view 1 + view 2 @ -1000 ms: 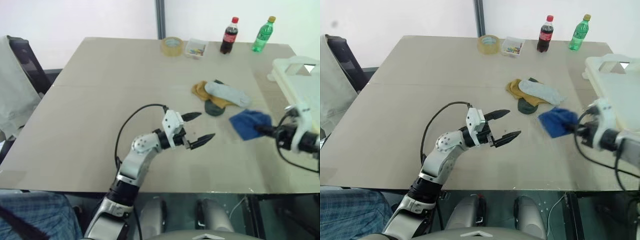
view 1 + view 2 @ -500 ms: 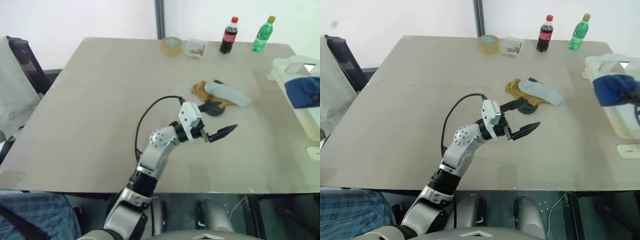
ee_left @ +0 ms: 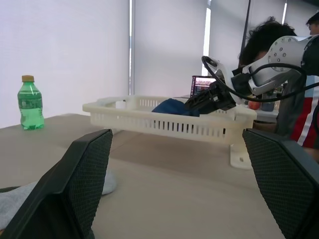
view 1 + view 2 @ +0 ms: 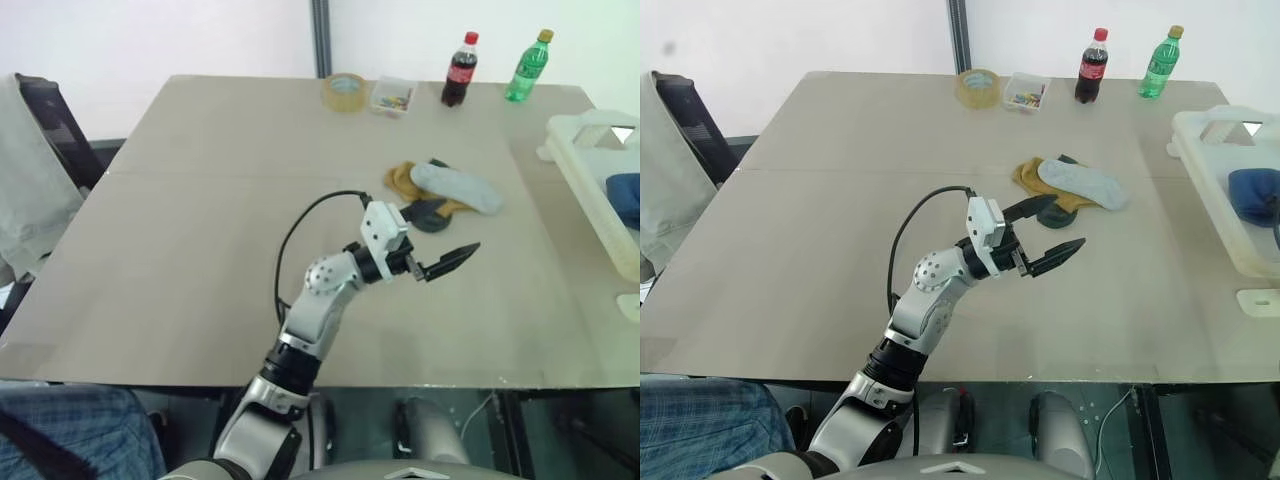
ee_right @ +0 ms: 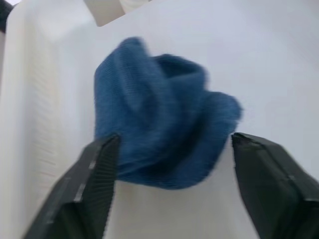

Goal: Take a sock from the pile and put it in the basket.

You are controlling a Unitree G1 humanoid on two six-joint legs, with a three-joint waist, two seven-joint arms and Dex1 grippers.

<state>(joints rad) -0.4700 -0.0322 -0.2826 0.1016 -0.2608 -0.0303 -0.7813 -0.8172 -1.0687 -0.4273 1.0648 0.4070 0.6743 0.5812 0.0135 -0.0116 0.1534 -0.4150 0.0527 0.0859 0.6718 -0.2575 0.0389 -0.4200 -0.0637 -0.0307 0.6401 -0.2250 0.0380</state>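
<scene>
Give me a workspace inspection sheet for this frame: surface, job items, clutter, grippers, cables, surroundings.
Surface: tan table, flat and dry.
Job's things: pile of yellow, grey and dark green socks at mid-table; blue sock inside the basket at the table's right edge.
Clutter: tape roll, small clear box, cola bottle and green bottle along the far edge.
Grippers: left gripper open, empty, beside the pile; right gripper open over the basket, fingers either side of the blue sock.
Cables: black cable looping off the left wrist above the table.
Surroundings: chair at left; person behind the basket.
</scene>
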